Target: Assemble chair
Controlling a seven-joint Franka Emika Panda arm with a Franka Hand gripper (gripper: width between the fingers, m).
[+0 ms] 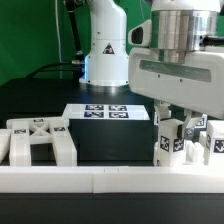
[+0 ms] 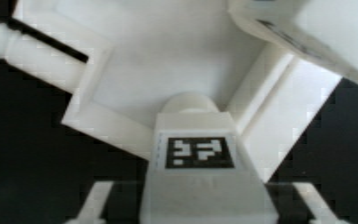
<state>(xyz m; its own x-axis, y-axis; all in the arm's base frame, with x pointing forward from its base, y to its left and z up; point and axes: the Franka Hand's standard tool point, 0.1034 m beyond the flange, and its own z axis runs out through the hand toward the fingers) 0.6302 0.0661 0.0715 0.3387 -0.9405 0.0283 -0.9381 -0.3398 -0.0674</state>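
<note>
Gripper [image 1: 177,120] pinching tagged chair post [image 2: 197,150], contact mostly hidden, another chair part [image 1: 40,140] partly behind rail [image 1: 100,180].

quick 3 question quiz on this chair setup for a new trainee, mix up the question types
1. True or false: in the exterior view, the marker board lies between the robot base and the border rail at the front.
2. Multiple choice: the chair part with the X-shaped brace sits at
A) the exterior view's left
B) the exterior view's right
C) on top of the marker board
3. Short answer: what is the gripper shut on?

Key
1. True
2. A
3. A tagged white chair part, at the exterior view's right.
</note>
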